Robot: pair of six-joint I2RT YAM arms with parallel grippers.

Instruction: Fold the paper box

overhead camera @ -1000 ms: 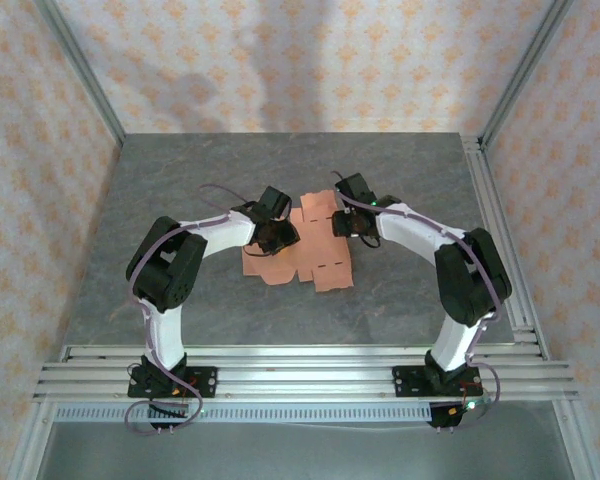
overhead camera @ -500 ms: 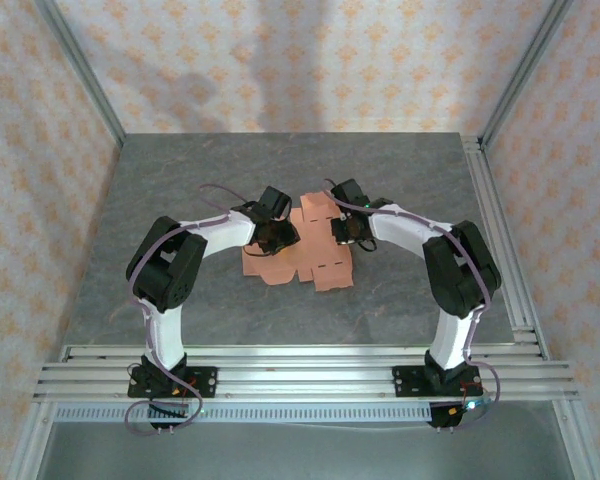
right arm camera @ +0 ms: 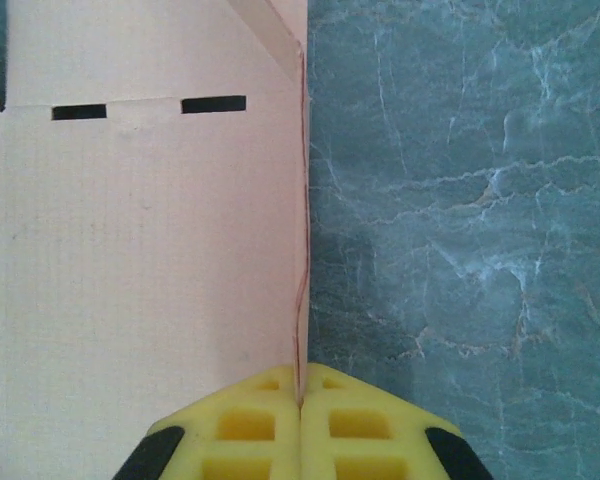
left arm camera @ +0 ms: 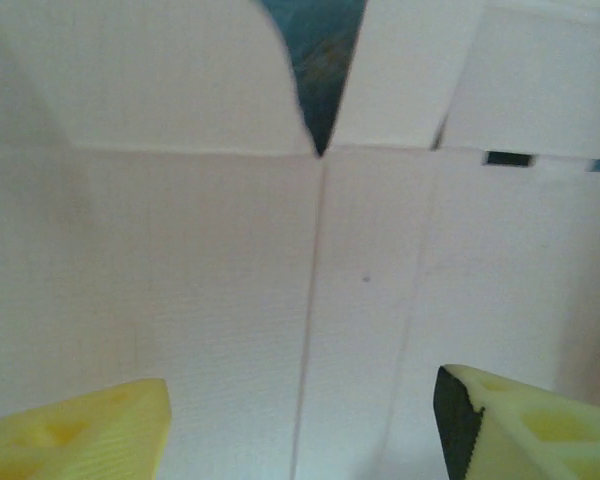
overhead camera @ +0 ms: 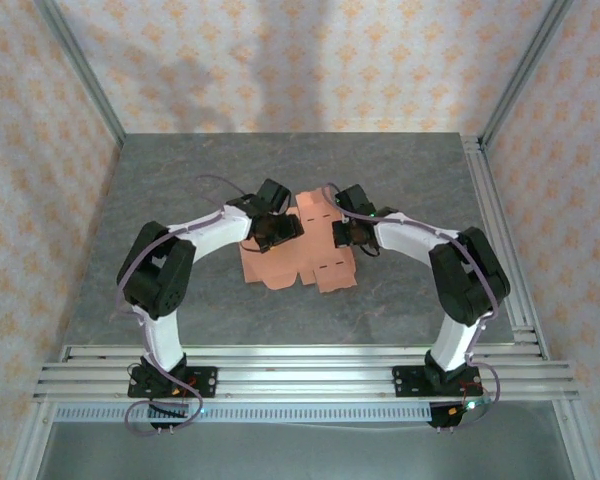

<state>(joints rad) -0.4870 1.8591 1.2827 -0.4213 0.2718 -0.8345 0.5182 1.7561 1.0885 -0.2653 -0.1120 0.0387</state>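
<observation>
The paper box (overhead camera: 305, 262) is a flat salmon-orange die-cut sheet lying on the grey table between my two arms. My left gripper (overhead camera: 288, 229) hovers over the sheet's left part. In the left wrist view it (left arm camera: 300, 435) is open, its yellow fingers (left arm camera: 80, 435) wide apart over the pale card (left arm camera: 230, 280) and its crease, with nothing between them. My right gripper (overhead camera: 344, 236) is at the sheet's right edge. In the right wrist view it (right arm camera: 300, 400) is shut on the thin upturned edge of the card (right arm camera: 140, 250).
The grey marbled tabletop (overhead camera: 400, 180) extends around the sheet and shows right of the card's edge (right arm camera: 460, 200). Aluminium rails (overhead camera: 300, 365) run along the near edge and the right side. Patterned walls enclose the table.
My left gripper has opened over the sheet. My right gripper has closed onto the card's right edge. The sheet has shifted slightly.
</observation>
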